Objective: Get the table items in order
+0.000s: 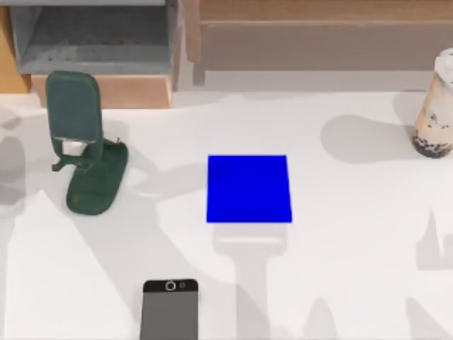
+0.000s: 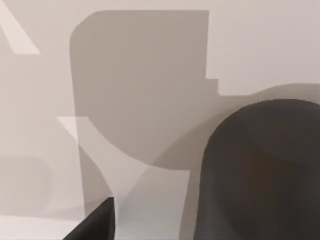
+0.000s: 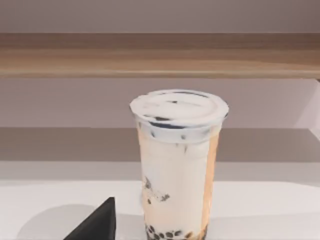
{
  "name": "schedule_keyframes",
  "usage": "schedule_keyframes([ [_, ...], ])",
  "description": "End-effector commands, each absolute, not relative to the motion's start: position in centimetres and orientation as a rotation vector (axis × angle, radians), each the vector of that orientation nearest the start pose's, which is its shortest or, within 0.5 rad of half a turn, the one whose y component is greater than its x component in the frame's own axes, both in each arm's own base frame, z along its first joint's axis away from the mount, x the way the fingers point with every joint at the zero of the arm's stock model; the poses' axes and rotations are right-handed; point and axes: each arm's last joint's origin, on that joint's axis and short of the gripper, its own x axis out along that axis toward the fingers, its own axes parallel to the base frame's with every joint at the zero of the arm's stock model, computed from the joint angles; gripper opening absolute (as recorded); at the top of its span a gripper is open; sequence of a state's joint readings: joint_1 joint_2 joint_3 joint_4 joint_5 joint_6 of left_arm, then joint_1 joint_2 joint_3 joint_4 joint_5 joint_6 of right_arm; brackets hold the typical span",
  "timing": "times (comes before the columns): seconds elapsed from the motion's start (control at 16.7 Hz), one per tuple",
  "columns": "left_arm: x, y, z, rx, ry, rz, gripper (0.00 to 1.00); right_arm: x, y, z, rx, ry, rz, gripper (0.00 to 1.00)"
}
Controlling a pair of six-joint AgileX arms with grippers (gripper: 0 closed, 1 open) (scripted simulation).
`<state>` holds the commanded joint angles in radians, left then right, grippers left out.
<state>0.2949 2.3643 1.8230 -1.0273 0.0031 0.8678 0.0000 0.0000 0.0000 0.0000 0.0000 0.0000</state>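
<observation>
**Ana:** Smartphone [image 1: 169, 310], milk tea cup [image 1: 434, 106], and supposedly a mouse. How far along do you reckon the tidying is?

**Ben:** Early, by the look of it. The smartphone lies flat on the table [image 1: 354, 283] at the near edge, left of centre, well apart from the dark green phone stand [image 1: 85, 145] at the far left. The stand's cradle holds nothing. The blue mat [image 1: 248, 188] in the middle is bare too.

**Ana:** And the cup?

**Ben:** Upright at the far right edge of the table, near the back, well away from the mat. In the right wrist view it stands straight ahead, lid on, pearls [image 3: 167, 234] at the bottom, a wooden shelf [image 3: 160, 55] behind it.

**Ana:** So nothing is placed yet?

**Ben:** That's my reading: the phone is not on the stand, nothing sits on the mat, and the cup seems untouched. I can't place the mouse; a big dark rounded shape [image 2: 260, 175] sits close to the left wrist camera, but I can't say what it is.

**Ana:** The arms?

**Ben:** From overhead I see their shadows on the white table. The right wrist camera looks level at the cup from low down, so I'd guess that arm is lined up with it, not touching. A dark wedge shows at the bottom of each wrist view, probably a finger. Whether either gripper is released or clenched, I cannot tell.
</observation>
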Motion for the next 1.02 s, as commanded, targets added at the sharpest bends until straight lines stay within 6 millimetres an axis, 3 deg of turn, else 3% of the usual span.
schedule_keyframes([
  [0.78, 43.40, 13.71, 11.11, 0.442, 1.525, -0.438, 0.02, 10.57, -0.12, 16.00, 0.000, 0.000, 0.000, 1.00],
  [1.02, 43.40, 13.71, 11.11, 0.442, 1.525, -0.438, 0.00, 10.57, -0.12, 16.00, 0.000, 0.000, 0.000, 1.00],
])
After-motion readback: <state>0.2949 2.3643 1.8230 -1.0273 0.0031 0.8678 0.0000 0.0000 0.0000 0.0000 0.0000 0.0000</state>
